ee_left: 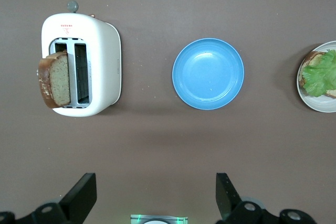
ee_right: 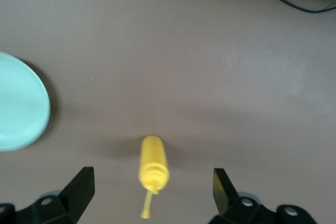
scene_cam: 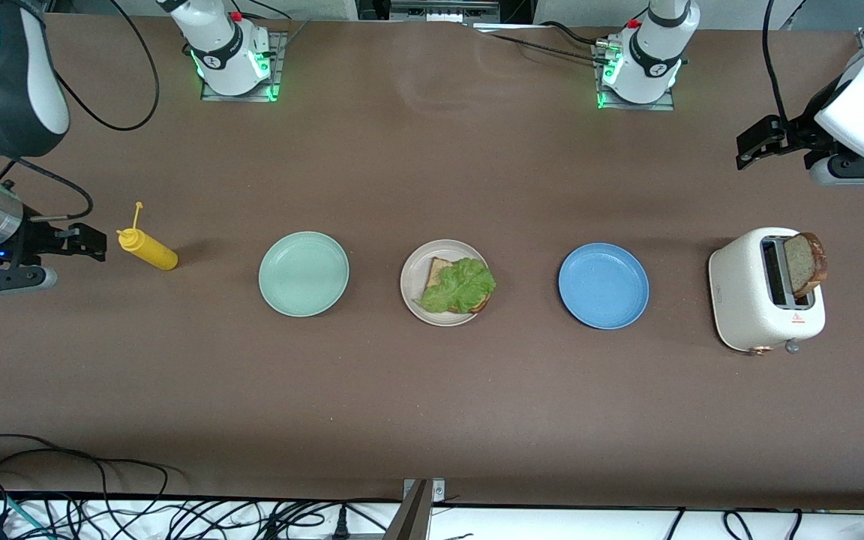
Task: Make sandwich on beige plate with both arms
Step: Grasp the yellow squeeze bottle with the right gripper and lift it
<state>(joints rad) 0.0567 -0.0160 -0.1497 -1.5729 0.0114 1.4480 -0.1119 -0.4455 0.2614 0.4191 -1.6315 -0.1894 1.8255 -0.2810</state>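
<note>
- We find the beige plate in the middle of the table, between the mint-green plate and the blue plate. On it lies one bread slice with a ruffled lettuce leaf on top; the sandwich has no upper slice yet.
- The second slice stands upright in a slot of the white toaster at the left arm's end of the table, its upper half proud of the slot.
- The left gripper hangs over bare table near the toaster, jaws wide apart and holding nothing.
- The right gripper hangs at the right arm's end, above the yellow squeeze bottle lying on its side, jaws likewise apart and empty; we judge this arm to be moving.
- Handling, in our judgement: the slice is light, dry and fairly stiff, yet crumbly; a hard pinch would dent or crack it. We would take it across its flat faces at the exposed top, near the crust, and lift straight up.
- The lettuce is soft and loose; a slice set down skewed could push it off.
</note>
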